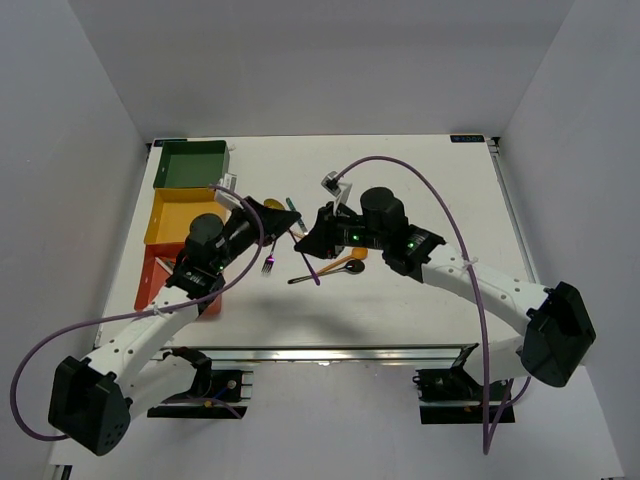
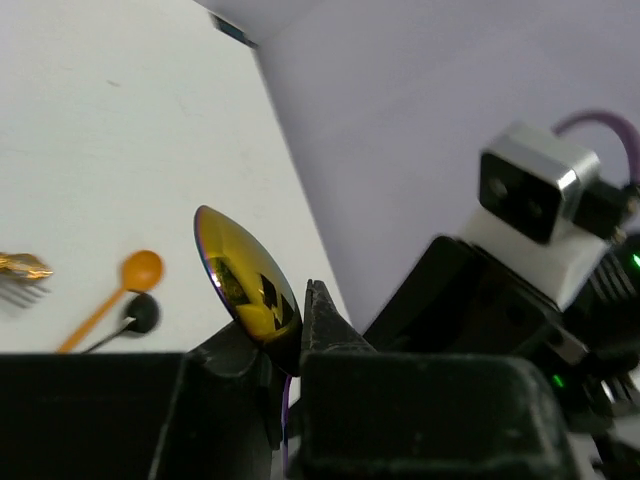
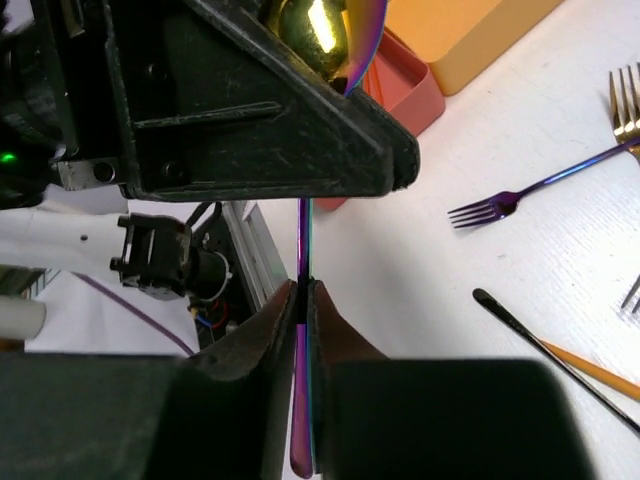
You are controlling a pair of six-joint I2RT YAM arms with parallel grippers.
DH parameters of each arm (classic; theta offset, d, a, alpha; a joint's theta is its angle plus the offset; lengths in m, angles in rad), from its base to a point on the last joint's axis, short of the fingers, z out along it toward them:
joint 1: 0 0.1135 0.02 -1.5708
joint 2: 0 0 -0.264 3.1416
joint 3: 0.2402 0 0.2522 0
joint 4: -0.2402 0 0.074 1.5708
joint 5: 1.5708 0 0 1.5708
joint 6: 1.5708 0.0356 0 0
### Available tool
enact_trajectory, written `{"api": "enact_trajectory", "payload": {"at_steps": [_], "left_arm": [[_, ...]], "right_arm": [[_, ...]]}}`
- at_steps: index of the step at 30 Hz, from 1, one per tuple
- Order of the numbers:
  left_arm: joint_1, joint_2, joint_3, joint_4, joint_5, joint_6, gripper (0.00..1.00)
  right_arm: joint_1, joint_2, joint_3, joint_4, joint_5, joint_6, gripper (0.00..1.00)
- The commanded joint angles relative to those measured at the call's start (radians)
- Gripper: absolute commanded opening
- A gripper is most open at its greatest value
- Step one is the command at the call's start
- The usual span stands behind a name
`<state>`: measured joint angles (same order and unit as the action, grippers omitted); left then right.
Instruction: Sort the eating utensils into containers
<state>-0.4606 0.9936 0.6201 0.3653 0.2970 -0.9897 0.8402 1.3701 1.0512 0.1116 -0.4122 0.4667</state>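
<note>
Both arms meet over the middle of the table (image 1: 420, 160), and one shiny purple-gold spoon (image 2: 250, 285) is held between them. The left gripper (image 2: 290, 345) pinches the spoon just under its bowl. The right gripper (image 3: 302, 300) has its fingers pressed together on the thin purple handle. So both grippers hold the same spoon. It looks like one arm is passing it to the other.

On the table, near the grippers, more things wait. A purple fork (image 1: 268, 264) lies at about 7 o'clock from the spoon. An orange spoon (image 1: 340, 266) and a black spoon (image 1: 330, 274) lie at about 5 o'clock. A gold fork (image 3: 625, 100) shows in the right wrist view.

Far to the left, at 9 to 11 o'clock, sit the three trays: the orange-red tray (image 1: 148, 285) closest, then the yellow tray (image 1: 175, 215), then the dark green tray (image 1: 192, 165) farthest. The green and yellow trays look empty. The arm hides part of the orange-red one. Most of the sorting seems left to do.
</note>
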Motion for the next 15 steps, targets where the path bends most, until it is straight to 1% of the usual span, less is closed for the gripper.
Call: {"api": "enact_trajectory", "payload": {"at_steps": [1, 2, 3, 4, 5, 6, 7, 8, 9, 10, 11, 12, 13, 14, 15], "left_arm": [[0.007, -0.01, 0.117, -0.259, -0.231, 0.089, 0.0], [0.017, -0.006, 0.145, -0.388, -0.28, 0.094, 0.0], [0.032, 0.016, 0.171, -0.451, -0.341, 0.094, 0.0], [0.051, 0.026, 0.194, -0.501, -0.372, 0.092, 0.0], [0.078, 0.037, 0.226, -0.564, -0.396, 0.091, 0.0], [0.153, 0.051, 0.242, -0.592, -0.406, 0.1, 0.0], [0.19, 0.059, 0.262, -0.629, -0.427, 0.115, 0.0], [0.232, 0.066, 0.314, -0.702, -0.496, 0.131, 0.0], [0.305, 0.077, 0.344, -0.727, -0.53, 0.185, 0.0], [0.333, 0.115, 0.378, -0.759, -0.573, 0.209, 0.0], [0.389, 0.144, 0.456, -0.82, -0.649, 0.232, 0.0], [0.416, 0.178, 0.496, -0.85, -0.68, 0.264, 0.0], [0.44, 0.215, 0.536, -0.88, -0.706, 0.273, 0.0], [0.5, 0.291, 0.597, -0.913, -0.723, 0.275, 0.0], [0.526, 0.327, 0.621, -0.917, -0.713, 0.272, 0.0]], "right_arm": [[-0.01, -0.035, 0.02, 0.025, 0.11, 0.006, 0.26], [-0.019, -0.046, -0.005, 0.023, 0.156, 0.013, 0.49], [-0.042, -0.057, -0.016, 0.017, 0.176, 0.026, 0.56], [-0.055, -0.078, -0.028, 0.011, 0.191, 0.029, 0.62], [-0.067, -0.088, -0.037, -0.006, 0.24, 0.029, 0.7], [-0.094, -0.098, -0.049, -0.048, 0.265, 0.029, 0.71], [-0.107, -0.124, -0.059, -0.071, 0.289, 0.026, 0.71], [-0.119, -0.143, -0.069, -0.088, 0.338, 0.023, 0.72], [-0.142, -0.161, -0.098, -0.102, 0.357, 0.018, 0.73], [-0.153, -0.199, -0.117, -0.11, 0.375, 0.009, 0.74], [-0.161, -0.221, -0.138, -0.11, 0.375, 0.004, 0.76], [-0.173, -0.236, -0.155, -0.11, 0.375, 0.0, 0.77], [-0.177, -0.267, -0.187, -0.11, 0.377, -0.002, 0.78], [-0.182, -0.278, -0.198, -0.11, 0.377, -0.006, 0.78], [-0.185, -0.289, -0.207, -0.11, 0.377, -0.01, 0.78]]}}
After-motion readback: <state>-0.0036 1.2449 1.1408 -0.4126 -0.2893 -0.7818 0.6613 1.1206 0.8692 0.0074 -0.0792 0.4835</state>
